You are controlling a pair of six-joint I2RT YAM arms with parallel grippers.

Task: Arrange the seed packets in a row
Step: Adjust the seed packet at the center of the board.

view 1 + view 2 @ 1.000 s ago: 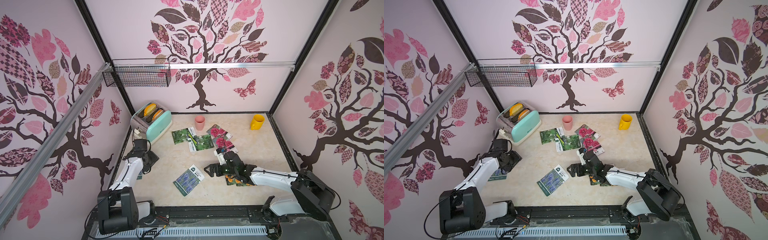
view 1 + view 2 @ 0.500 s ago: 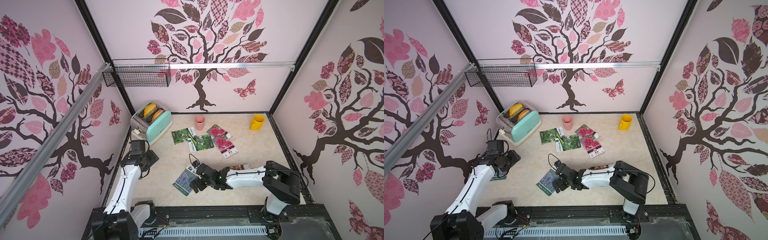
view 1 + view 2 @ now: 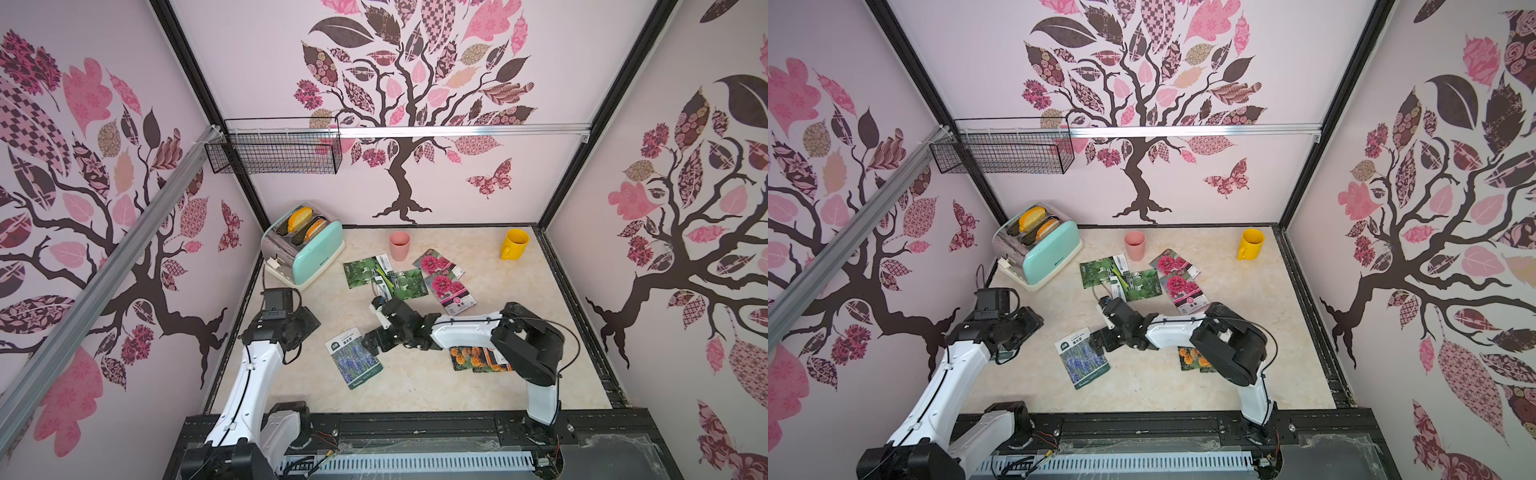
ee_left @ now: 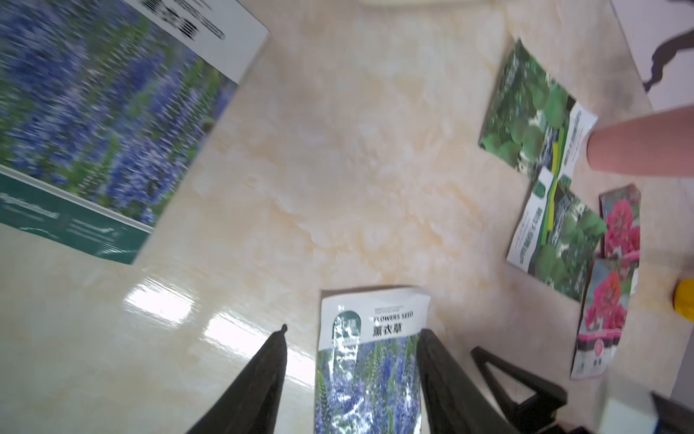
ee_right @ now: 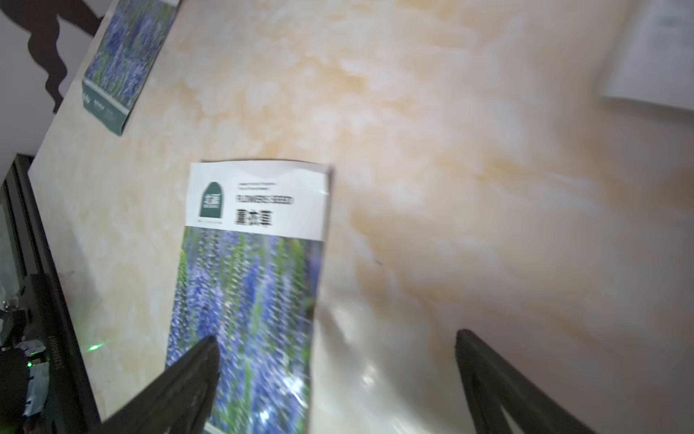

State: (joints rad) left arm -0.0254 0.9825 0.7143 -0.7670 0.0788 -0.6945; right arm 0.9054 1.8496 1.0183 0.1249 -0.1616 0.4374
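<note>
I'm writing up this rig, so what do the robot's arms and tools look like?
The left arm and right arm have white rounded shells between bulky black joints, with thin black cables running along them. The left tool and right tool are black, each with two tapering fingers.

Flat glossy orange marigold seed packets [image 3: 467, 358], at four o'clock from centre of bench [image 3: 415, 388], lie partly hidden beneath the right arm [image 3: 465, 332]
</note>
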